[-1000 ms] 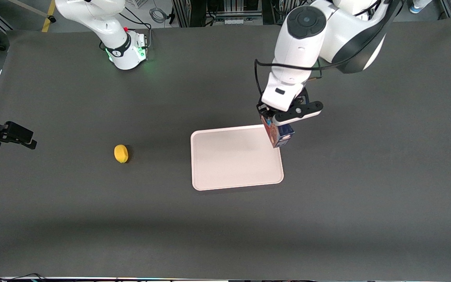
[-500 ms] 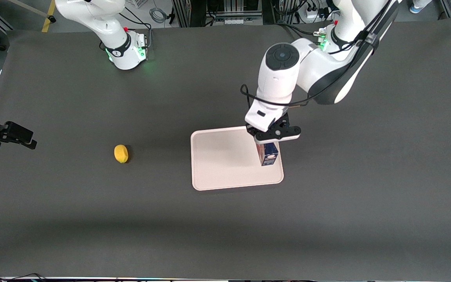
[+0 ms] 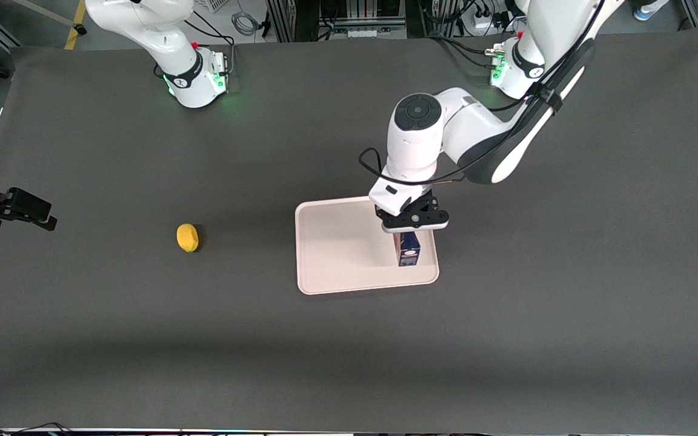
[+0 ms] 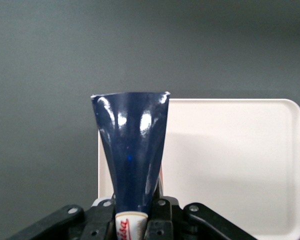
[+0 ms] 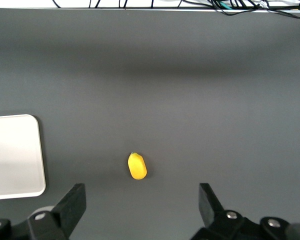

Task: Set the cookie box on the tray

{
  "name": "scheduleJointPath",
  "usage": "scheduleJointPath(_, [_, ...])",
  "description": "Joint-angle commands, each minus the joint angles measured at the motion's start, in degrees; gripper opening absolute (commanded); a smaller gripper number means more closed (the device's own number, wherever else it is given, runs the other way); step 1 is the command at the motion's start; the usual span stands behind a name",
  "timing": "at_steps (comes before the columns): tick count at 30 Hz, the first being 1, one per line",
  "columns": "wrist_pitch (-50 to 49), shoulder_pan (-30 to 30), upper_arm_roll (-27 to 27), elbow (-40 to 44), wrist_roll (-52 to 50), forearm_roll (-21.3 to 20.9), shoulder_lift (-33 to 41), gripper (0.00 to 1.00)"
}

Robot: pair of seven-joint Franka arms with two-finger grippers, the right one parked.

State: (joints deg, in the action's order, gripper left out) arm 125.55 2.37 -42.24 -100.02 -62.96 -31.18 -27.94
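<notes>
The navy-blue cookie box [image 3: 409, 250] stands upright over the pale pink tray [image 3: 337, 254], at the tray's end toward the working arm and near its front rim. My gripper [image 3: 410, 225] sits directly above the box, shut on its upper part. The wrist view shows the cookie box [image 4: 132, 150] running from between the fingers [image 4: 162, 220] down toward the tray [image 4: 230, 160], its lower end at the tray's rim. Whether the box's base touches the tray floor is not clear.
A small yellow rounded lump [image 3: 187, 237] lies on the dark table mat toward the parked arm's end, well apart from the tray. The lump [image 5: 137, 166] and a corner of the tray [image 5: 15, 155] also appear in the right wrist view.
My gripper has carried the cookie box from above the tray's corner farther from the camera, down and nearer the camera, over the tray. The box has turned upright.
</notes>
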Motion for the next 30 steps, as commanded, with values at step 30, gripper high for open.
scheduleJointPath(30, [3.7, 0.2, 0.5, -3.1, -11.6, -10.6, -9.0, 0.01])
